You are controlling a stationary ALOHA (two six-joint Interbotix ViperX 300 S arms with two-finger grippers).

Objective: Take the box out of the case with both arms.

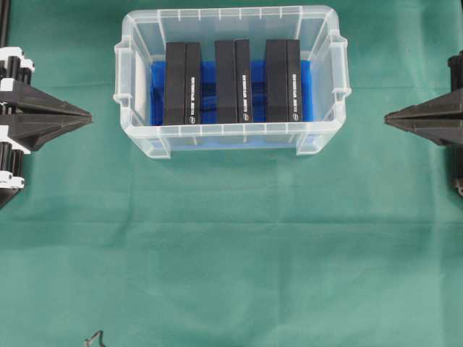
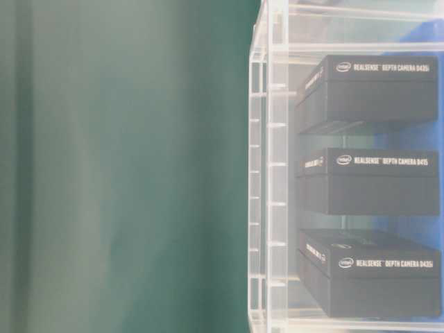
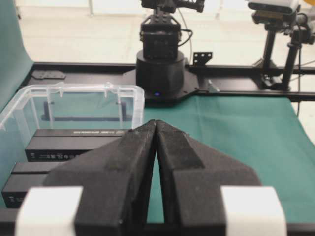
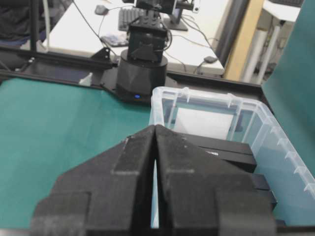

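Three black boxes (image 1: 182, 82), (image 1: 232, 81), (image 1: 282, 80) stood on edge, side by side and apart, on the blue lining inside the clear case (image 1: 231, 134) on the green table (image 1: 231, 246); none had been lifted. Left gripper (image 1: 88, 116) and right gripper (image 1: 387, 116) sat well outside, jaws closed and empty.

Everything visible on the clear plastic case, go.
The clear, translucent plastic rectangular case sits upright and open, no lid in sight, on the green cloth between the two arms. It has a ribbed rim, moulded side handles and a blue lining on its floor. Inside, three black rectangular boxes stand side by side with gaps between them; the table-level view reads RealSense Depth Camera in white print. Neither gripper touches the case; both sit outside its ends.
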